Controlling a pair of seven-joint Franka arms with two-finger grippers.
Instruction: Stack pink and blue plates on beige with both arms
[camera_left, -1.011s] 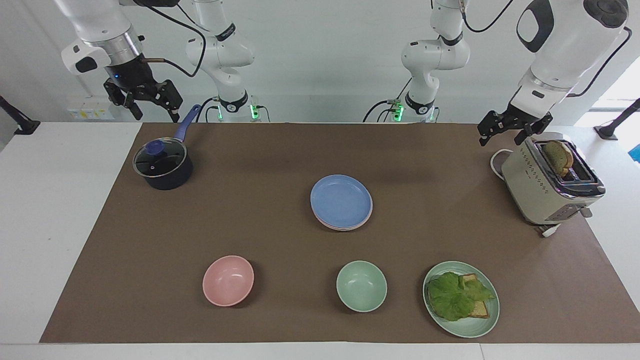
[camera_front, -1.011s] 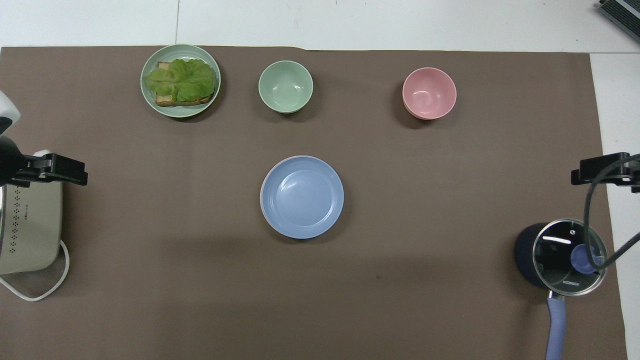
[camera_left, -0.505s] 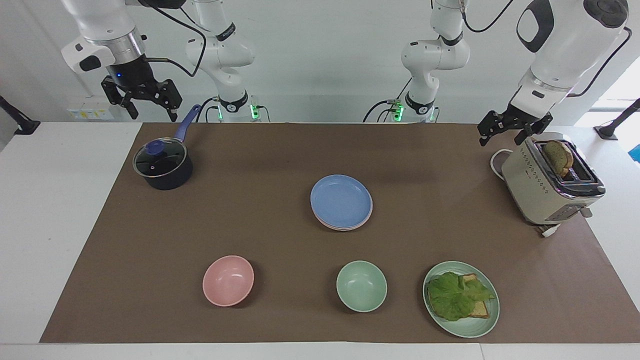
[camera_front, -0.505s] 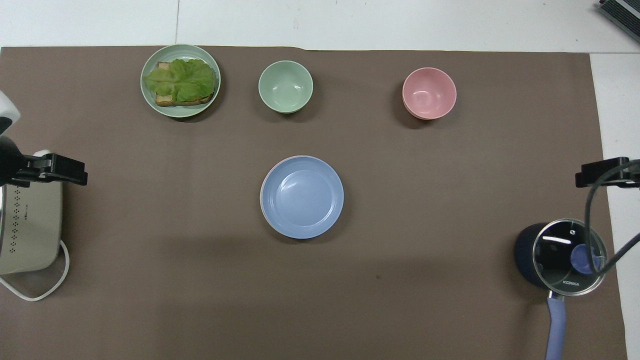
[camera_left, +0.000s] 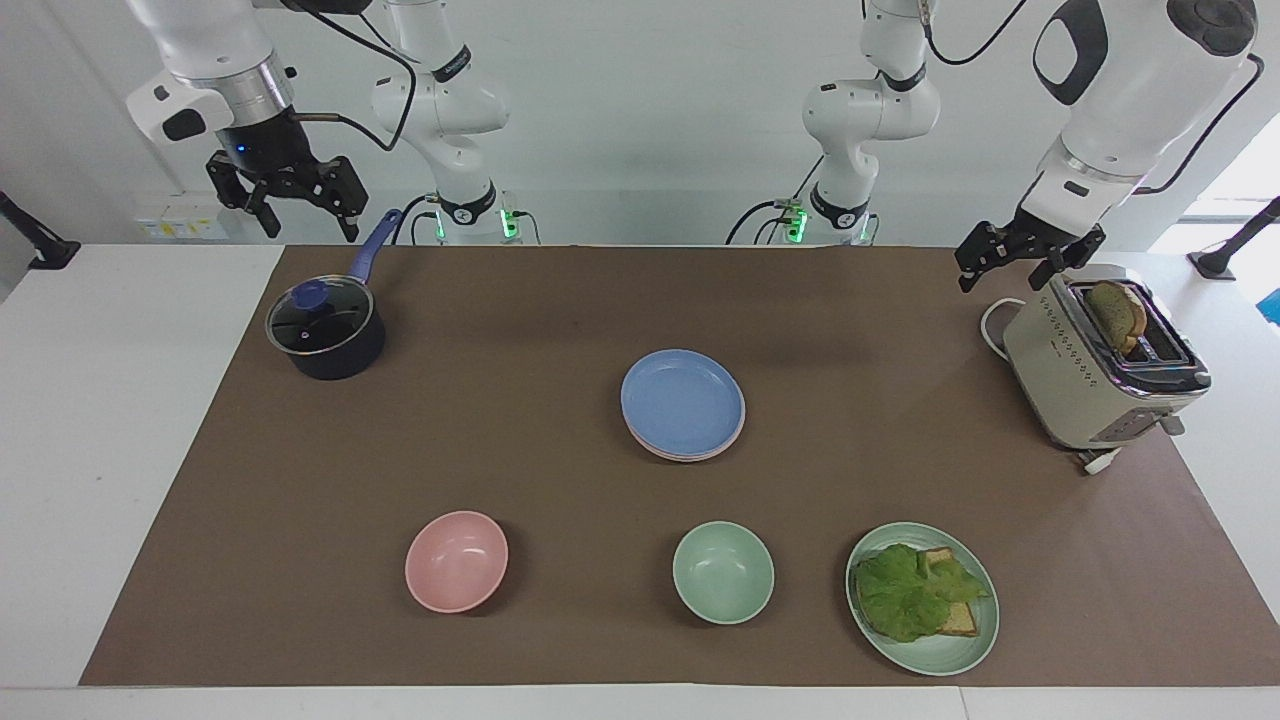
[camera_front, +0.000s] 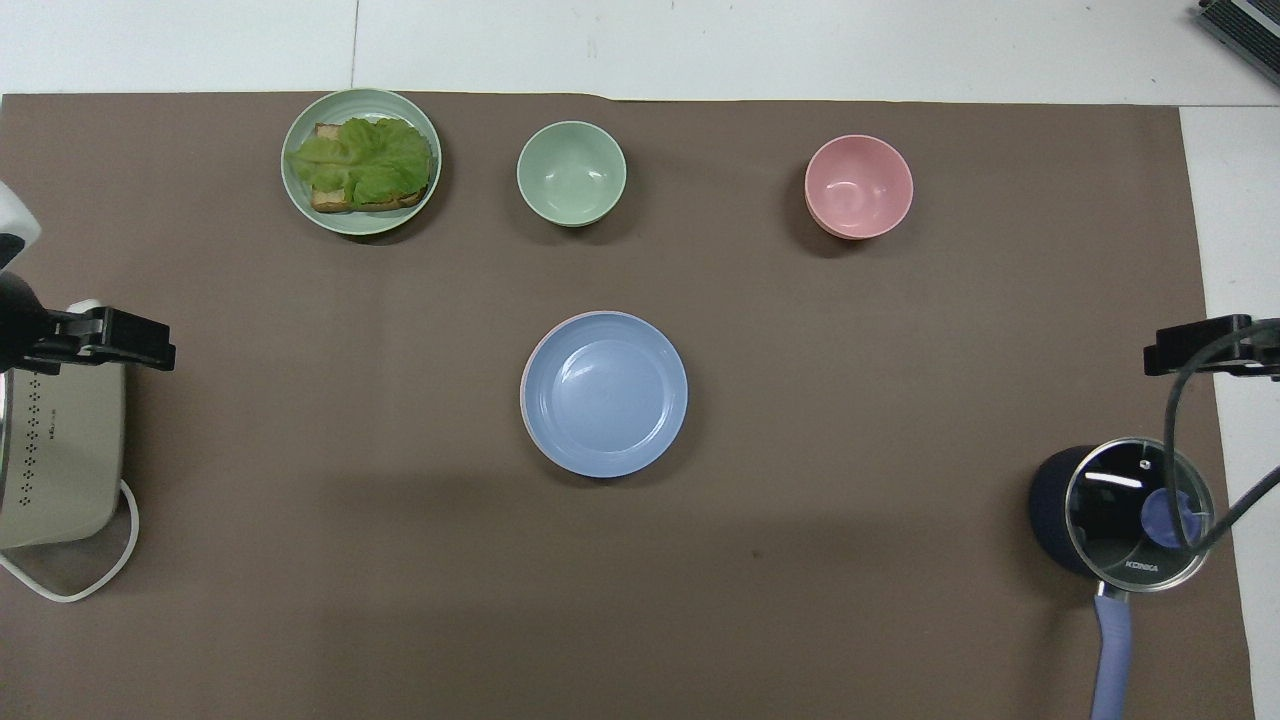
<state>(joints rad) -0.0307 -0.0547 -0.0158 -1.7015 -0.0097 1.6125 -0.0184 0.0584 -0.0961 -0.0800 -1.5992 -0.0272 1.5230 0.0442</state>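
Over the last second my right end effector (camera_left: 292, 205) has stayed still above the saucepan (camera_left: 326, 335), jaws wide and empty. My left end effector (camera_left: 1022, 258) has not moved; it hangs open and empty just beside the toaster (camera_left: 1095, 370). The blue plate (camera_left: 682, 402) lies on top of the stack at the middle of the worktop (camera_left: 520, 330), a pink plate (camera_front: 524, 385) rim peeping out beneath it; the beige plate I cannot make out. With both arms drawn back, I judge the stacking done
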